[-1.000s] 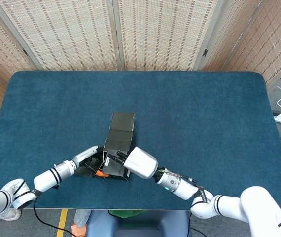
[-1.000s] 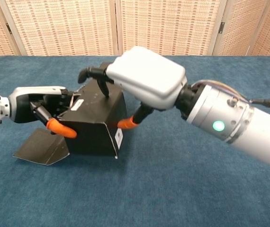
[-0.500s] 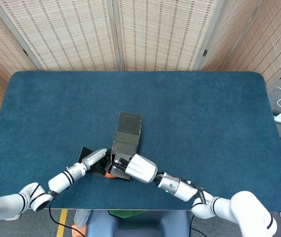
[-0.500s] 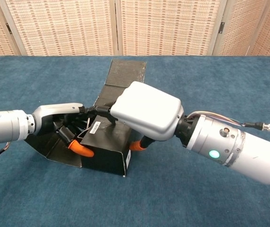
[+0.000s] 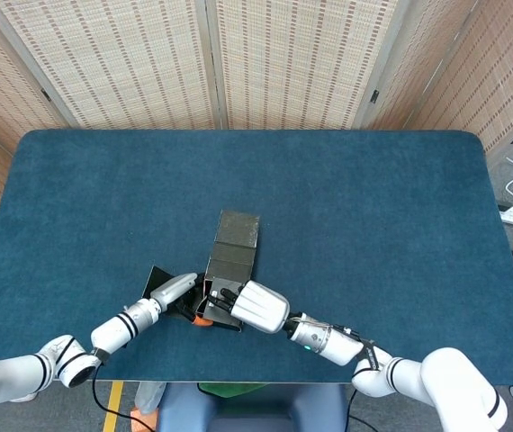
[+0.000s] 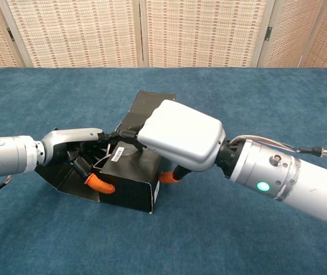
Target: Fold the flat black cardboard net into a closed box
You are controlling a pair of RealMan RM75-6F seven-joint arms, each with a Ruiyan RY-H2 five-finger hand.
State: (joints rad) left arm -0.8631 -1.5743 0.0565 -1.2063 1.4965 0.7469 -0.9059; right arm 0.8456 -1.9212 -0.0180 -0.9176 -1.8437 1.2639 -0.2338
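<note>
Fingers of my right hand [image 6: 178, 134] press the half-folded box [image 6: 130, 182] top, left hand [image 6: 74, 150] fingers curled against its side flap; uneven pressure could spring it open.

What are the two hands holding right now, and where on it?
Both hold the half-folded black box. The right hand grips over its top panel. The left hand grips its left end, by the open side flap.

Both are working the half-folded black box [image 6: 130, 182]: the right robot hand [image 6: 178, 134] is pressing its top, the left robot hand [image 6: 74, 150] seemingly gripping its side.
</note>
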